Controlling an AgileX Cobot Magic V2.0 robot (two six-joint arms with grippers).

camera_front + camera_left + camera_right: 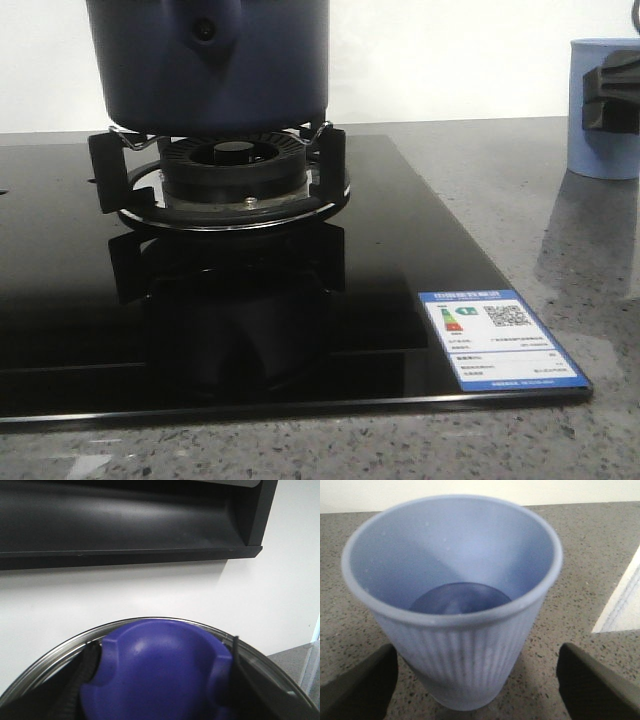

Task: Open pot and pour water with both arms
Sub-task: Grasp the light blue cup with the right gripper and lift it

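Observation:
The dark navy pot (210, 60) stands on the burner grate (225, 165); its top is cut off in the front view. In the left wrist view my left gripper (163, 647) is shut on the lid's blue knob (160, 675), a black finger (90, 662) on each side, with the lid's metal rim (55, 655) curving around. A light blue ribbed cup (455, 595) stands on the counter at the right. My right gripper (476, 660) is open, its fingers (362, 687) wide apart on either side of the cup without touching it. A darker circle shows at the cup's bottom.
The black glass cooktop (400, 230) carries a blue-and-white label (500, 340) at its front right corner. Grey speckled counter (560, 230) surrounds it. A black range hood (125, 525) hangs on the white wall behind the lid. The right gripper (610, 100) partly covers the cup (600, 140).

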